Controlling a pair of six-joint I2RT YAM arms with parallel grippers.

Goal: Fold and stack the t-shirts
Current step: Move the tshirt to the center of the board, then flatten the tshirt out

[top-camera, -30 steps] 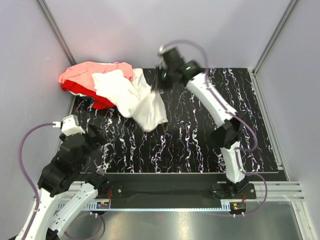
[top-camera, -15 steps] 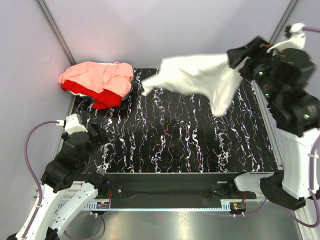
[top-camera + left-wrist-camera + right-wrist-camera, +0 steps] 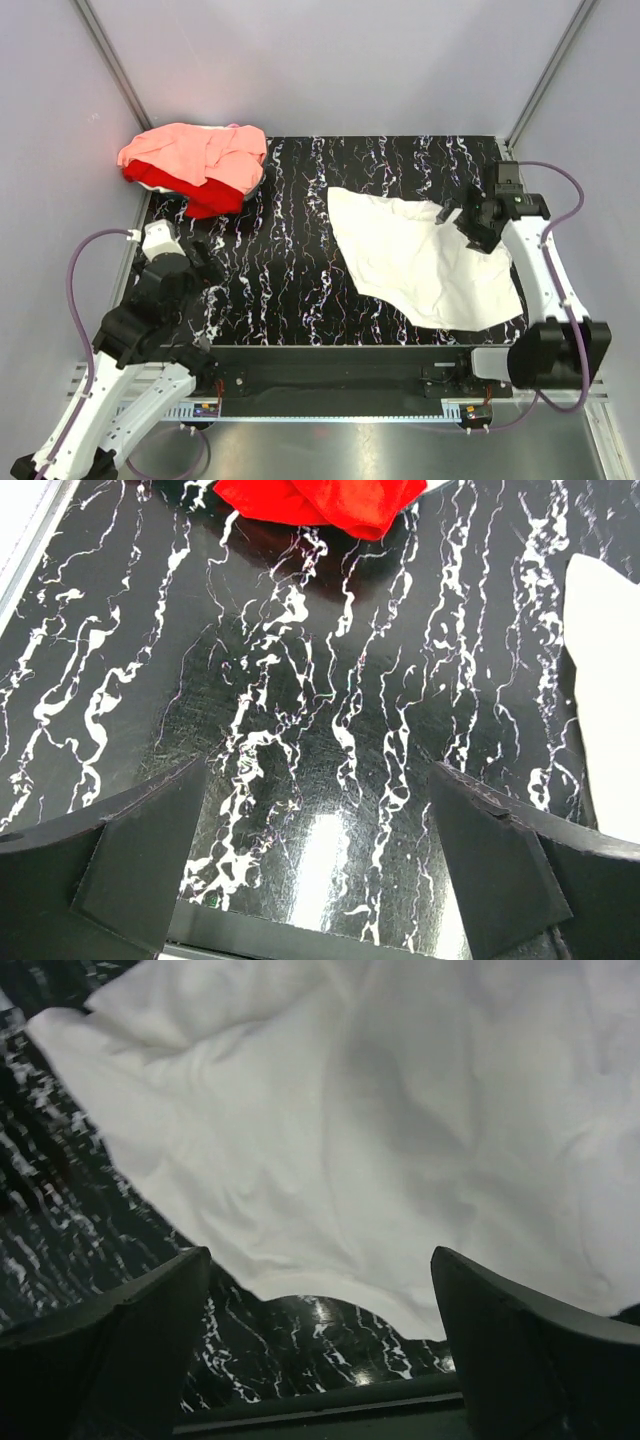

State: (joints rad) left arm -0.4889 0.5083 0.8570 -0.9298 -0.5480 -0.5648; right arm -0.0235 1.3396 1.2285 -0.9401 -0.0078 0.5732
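A white t-shirt (image 3: pixel 420 262) lies spread on the right half of the black marbled table (image 3: pixel 290 290); its plain side faces up, no print shows. My right gripper (image 3: pixel 455 222) hovers over its far right edge, open, with nothing between the jaws; the white t-shirt (image 3: pixel 380 1130) fills the right wrist view just beyond the fingers. A salmon-pink t-shirt (image 3: pixel 195 152) lies crumpled on a red t-shirt (image 3: pixel 180 190) at the far left corner. My left gripper (image 3: pixel 200 275) is open over bare table near the left edge; the red t-shirt (image 3: pixel 325 502) shows at the top of its view.
Grey walls with metal posts close in the table on three sides. A metal rail (image 3: pixel 350 385) carrying both arm bases runs along the near edge. The white t-shirt's edge (image 3: pixel 605 690) reaches into the right of the left wrist view.
The right gripper swung the white t-shirt off the pile, carried it through the air to the right, then opened and let it drop flat on the table. The left arm barely shifted.
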